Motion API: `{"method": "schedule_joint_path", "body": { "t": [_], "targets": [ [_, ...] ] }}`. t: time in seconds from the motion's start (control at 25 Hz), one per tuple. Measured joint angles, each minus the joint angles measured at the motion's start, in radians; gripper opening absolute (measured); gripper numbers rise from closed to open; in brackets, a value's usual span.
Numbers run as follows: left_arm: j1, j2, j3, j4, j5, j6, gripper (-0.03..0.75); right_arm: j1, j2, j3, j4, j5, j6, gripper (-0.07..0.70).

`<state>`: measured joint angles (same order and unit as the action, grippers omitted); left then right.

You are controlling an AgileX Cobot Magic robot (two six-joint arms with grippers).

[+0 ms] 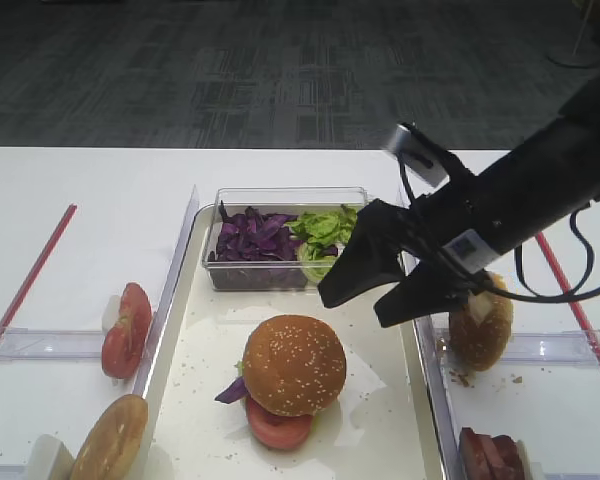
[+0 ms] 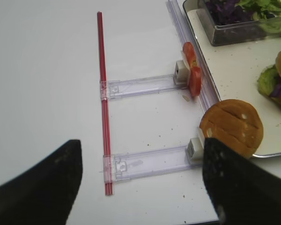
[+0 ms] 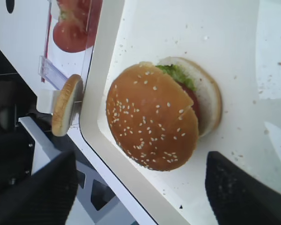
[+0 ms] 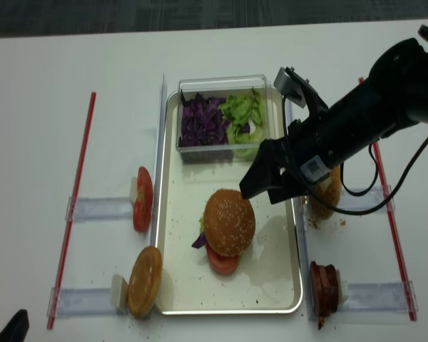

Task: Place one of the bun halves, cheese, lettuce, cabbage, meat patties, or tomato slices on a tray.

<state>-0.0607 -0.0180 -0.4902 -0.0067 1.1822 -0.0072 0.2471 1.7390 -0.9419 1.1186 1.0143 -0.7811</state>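
Jaws of my right gripper [image 1: 380, 290] stand apart, empty, above the tray [image 1: 185, 290]; sesame bun top [image 1: 293, 364] caps the stack, apparently untouched.

This looks like a robotics lab set up in an office-type room, not a kitchen: a plain white table [image 1: 80, 200] stands on dark grey patterned carpet tiles [image 1: 230, 70]. Burger ingredients are staged in clear plastic holders [image 2: 140, 86] fixed to the table, bounded by red strips [image 2: 103, 93], beside a cream tray [image 4: 285, 285]. A black cabled robot arm [image 1: 540, 190] reaches over the layout.
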Motion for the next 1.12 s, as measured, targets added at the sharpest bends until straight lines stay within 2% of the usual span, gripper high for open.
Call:
{"method": "schedule_joint_path", "body": {
  "t": [0.24,0.52,0.68,0.88,1.12],
  "targets": [
    [0.0,0.0,0.0,0.007,0.0,0.0,0.492,0.0,-0.049,-0.129,-0.209,0.066,0.171,0.582],
    [0.0,0.0,0.0,0.0,0.0,0.0,0.492,0.0,-0.088,-0.319,-0.472,0.18,0.378,0.582],
    [0.0,0.0,0.0,0.0,0.0,0.0,0.492,0.0,-0.088,-0.429,-0.622,0.2,0.479,0.582],
    [0.0,0.0,0.0,0.0,0.0,0.0,0.492,0.0,-0.088,-0.513,-0.766,0.21,0.541,0.582],
    [0.0,0.0,0.0,0.007,0.0,0.0,0.492,0.0,-0.088,-0.528,-0.904,0.22,0.552,0.582]
  ]
}}
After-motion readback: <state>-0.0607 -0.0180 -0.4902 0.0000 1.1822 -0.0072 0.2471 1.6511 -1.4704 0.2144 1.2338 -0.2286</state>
